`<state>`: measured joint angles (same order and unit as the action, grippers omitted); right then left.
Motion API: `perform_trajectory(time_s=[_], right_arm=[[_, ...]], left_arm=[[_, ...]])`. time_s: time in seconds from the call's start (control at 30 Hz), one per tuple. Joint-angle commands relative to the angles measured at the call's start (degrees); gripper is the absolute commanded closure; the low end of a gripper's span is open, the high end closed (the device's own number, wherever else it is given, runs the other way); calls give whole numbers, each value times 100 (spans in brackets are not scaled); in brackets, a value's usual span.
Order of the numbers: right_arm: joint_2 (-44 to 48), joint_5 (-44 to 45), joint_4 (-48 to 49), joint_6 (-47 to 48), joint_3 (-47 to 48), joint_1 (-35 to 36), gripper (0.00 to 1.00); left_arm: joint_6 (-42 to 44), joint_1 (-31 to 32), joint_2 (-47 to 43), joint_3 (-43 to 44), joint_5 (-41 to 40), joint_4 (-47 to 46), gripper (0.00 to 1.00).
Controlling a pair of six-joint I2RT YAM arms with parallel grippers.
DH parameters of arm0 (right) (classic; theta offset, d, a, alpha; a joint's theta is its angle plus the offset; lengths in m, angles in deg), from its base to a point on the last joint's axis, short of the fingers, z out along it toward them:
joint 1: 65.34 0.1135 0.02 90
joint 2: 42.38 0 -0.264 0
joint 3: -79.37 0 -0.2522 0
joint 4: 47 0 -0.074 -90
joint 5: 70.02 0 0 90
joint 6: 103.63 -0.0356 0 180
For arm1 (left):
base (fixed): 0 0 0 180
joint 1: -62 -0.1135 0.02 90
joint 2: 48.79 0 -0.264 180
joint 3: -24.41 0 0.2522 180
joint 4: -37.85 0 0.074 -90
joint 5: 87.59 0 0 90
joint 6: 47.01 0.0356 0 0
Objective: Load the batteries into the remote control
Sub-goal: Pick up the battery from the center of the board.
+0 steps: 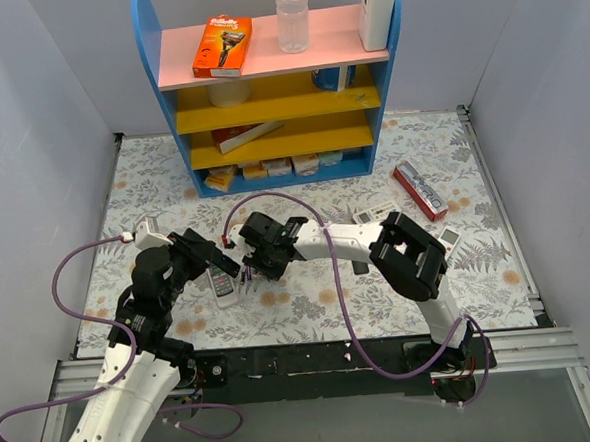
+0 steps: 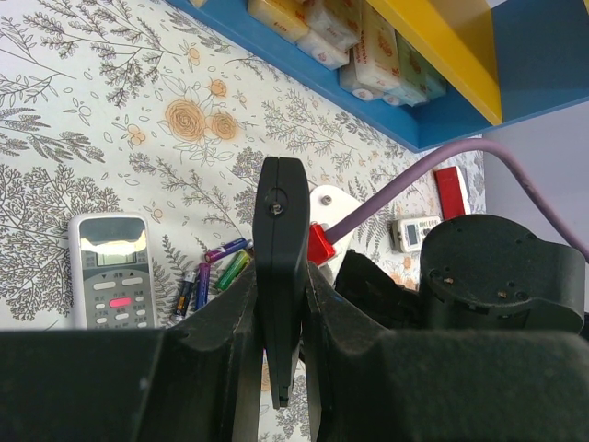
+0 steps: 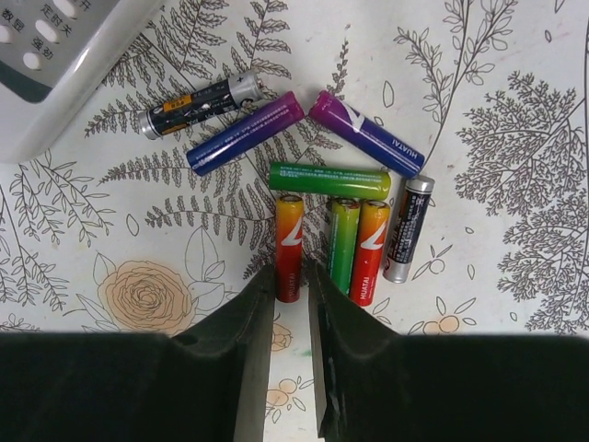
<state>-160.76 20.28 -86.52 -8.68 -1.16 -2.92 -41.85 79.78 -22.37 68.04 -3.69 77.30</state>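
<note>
The red battery [image 3: 288, 244] is being straddled lengthwise by the narrowly parted right gripper [image 3: 291, 272]. The remote control [image 2: 281, 207] is being clamped by the left gripper [image 2: 281, 281].

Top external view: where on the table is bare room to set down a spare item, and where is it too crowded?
Free: the cloth between the shelf and the left wall, and the near-right corner, between the small white remote and the near edge. Crowded: the centre, where the left hand, the right hand, the batteries and the display remote meet.
</note>
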Motion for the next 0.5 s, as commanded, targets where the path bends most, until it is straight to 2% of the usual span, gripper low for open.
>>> perform_trajectory(time_s=[0.0,0.03,0.13,0.17,0.23,0.47], right_arm=[[53,190,-140,94,-282,69,73],[61,286,-140,94,-309,69,73],[184,366,-123,94,-476,78,81],[298,366,-114,103,-529,69,90],[447,340,-79,94,-721,78,97],[1509,278,-43,-82,-1406,61,99]], left_arm=[[20,15,-49,90,101,-82,100],[29,15,-66,63,127,-99,100],[55,15,-101,-16,294,-257,100],[72,15,-119,-60,399,-319,100],[73,15,-163,-139,505,-494,100],[29,15,-400,-657,1182,-1303,100]])
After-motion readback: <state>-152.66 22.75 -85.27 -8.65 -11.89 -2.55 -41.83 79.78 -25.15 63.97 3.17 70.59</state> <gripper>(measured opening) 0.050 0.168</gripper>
